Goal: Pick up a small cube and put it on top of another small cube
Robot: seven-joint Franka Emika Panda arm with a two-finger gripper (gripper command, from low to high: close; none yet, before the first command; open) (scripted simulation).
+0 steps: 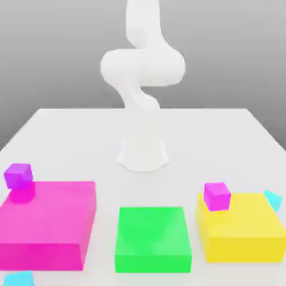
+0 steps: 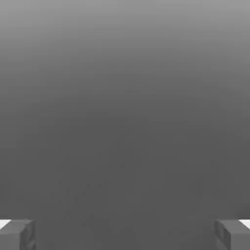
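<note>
- White arm [image 1: 142,72] rises from its base [image 1: 143,153] mid-desk [image 1: 223,134].
- Hand [image 2: 125,234]: the two fingertips [image 2: 17,234] stand at opposite sides of the hand view, wide apart, nothing between them; grey ground beyond.
- Small cube [image 1: 272,199], cyan, on the desk near its right edge in the exterior view, just behind the yellow block [image 1: 240,234].
- Second cyan cube [image 1: 19,278] at the near edge, in front of the magenta block [image 1: 47,226].
- Green block [image 1: 152,240] between the two.
- Tiny magenta cubes: one [image 1: 18,175] on the magenta block's far corner, one [image 1: 217,196] on the yellow block.
</note>
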